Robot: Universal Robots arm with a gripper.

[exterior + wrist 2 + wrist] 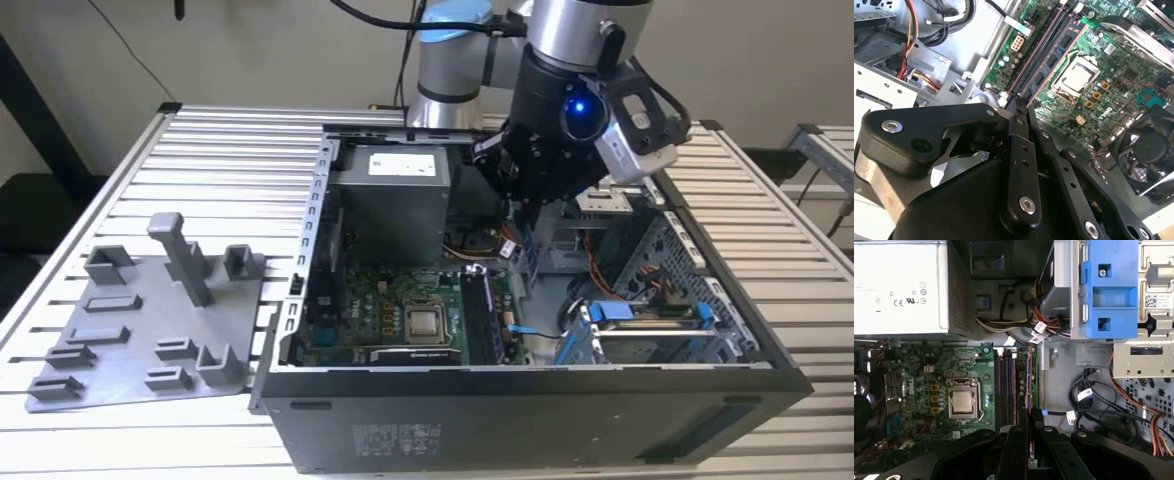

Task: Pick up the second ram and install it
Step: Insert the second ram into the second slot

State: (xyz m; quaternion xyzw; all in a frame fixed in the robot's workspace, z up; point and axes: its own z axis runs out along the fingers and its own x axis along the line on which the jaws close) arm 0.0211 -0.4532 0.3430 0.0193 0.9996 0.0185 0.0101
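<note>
Green-edged, thin and flat, the second ram hangs upright by one end from the tool inside the open computer case, off to the side of the dark memory slots of the motherboard. Its row of black chips shows in the second wrist view. It is not seated in a slot but held up clear of them. The tool has its black fingers drawn narrow, and the stick's near end runs in between their tips, so it appears clamped on the stick. Just beside the slots lies the square metal processor socket, shiny in its frame. A round black fan sits at the board's far side from the slots. A grey sheet-metal power supply, boxy and partly perforated, fills one end of the case. A blue plastic drive bracket and a perforated steel cage crowd the other side. Loose bundles of black, red and yellow cables lie close by the slots. The case is of black metal, lies on its side with the panel off, and rests on the ribbed aluminium counter toward the exterior view's right. Near the counter's front corner on the exterior view's left lies a grey plastic fixture plate with upright posts and slots, just beside the case. The silver arm reaches down into the case from the counter's far edge.
</note>
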